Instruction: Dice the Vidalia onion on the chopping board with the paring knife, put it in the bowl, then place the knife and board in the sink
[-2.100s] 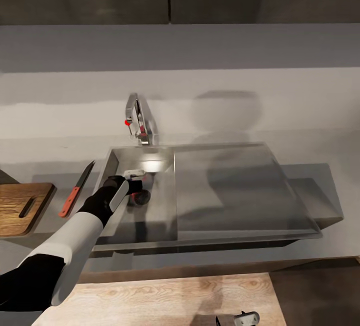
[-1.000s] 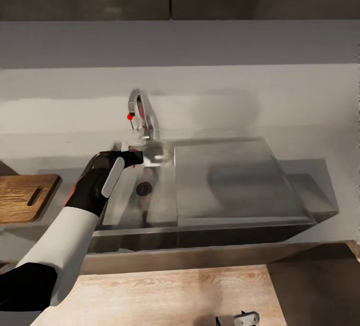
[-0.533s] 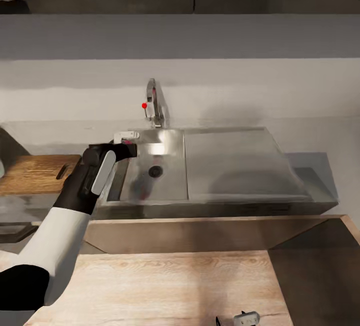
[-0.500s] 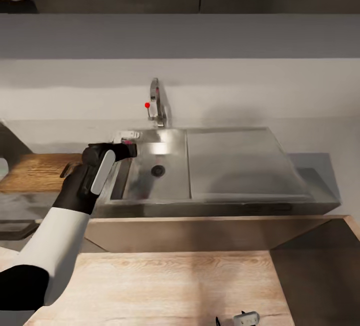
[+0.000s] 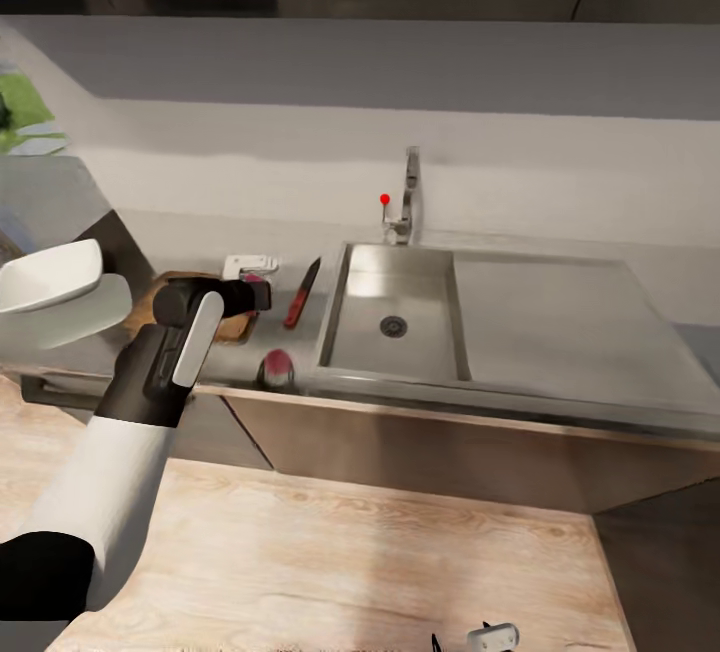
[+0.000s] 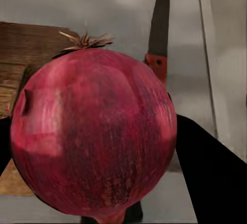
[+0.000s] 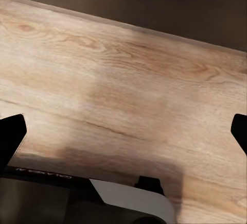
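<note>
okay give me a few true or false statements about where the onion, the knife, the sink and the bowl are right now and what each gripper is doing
1. The left gripper holds the Vidalia onion. True.
2. The onion lies in the sink. False: the basin holds nothing but its drain; the onion is gripped above the countertop, left of the sink.
3. The paring knife lies on the countertop between the chopping board and the sink. True.
4. The right gripper is shut on the knife. False: it is open, facing the wood floor.
5. The bowl sits right of the sink. False: it is far left.
</note>
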Controlling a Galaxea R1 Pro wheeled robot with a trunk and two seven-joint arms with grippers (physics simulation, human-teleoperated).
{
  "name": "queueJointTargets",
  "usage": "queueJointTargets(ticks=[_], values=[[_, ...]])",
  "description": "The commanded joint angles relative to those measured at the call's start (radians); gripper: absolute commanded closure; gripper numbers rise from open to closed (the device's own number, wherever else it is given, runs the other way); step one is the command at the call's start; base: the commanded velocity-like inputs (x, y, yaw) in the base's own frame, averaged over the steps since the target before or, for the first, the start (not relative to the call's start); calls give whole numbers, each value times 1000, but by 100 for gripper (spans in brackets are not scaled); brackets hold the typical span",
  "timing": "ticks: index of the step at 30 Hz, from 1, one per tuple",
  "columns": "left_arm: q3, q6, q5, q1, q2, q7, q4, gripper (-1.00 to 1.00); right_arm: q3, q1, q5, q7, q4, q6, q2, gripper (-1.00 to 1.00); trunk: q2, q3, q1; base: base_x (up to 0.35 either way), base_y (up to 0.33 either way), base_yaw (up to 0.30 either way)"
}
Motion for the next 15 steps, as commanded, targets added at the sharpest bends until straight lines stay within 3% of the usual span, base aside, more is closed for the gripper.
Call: queueJointTargets(ticks=[1, 9, 15], values=[[-2, 3, 10, -1, 1, 9, 0, 100, -5, -1, 11, -8, 1, -3, 0, -100, -2, -2, 0, -32, 252, 134], [-2, 4, 10, -1, 1, 9, 4, 100, -5, -1, 11, -8, 1, -3, 0, -100, -2, -2, 0, 58, 240, 21], [-2, 4, 10, -1, 1, 9, 3, 100, -5, -1, 10, -8, 1, -3, -1, -100, -2, 0, 0, 150, 237, -110]])
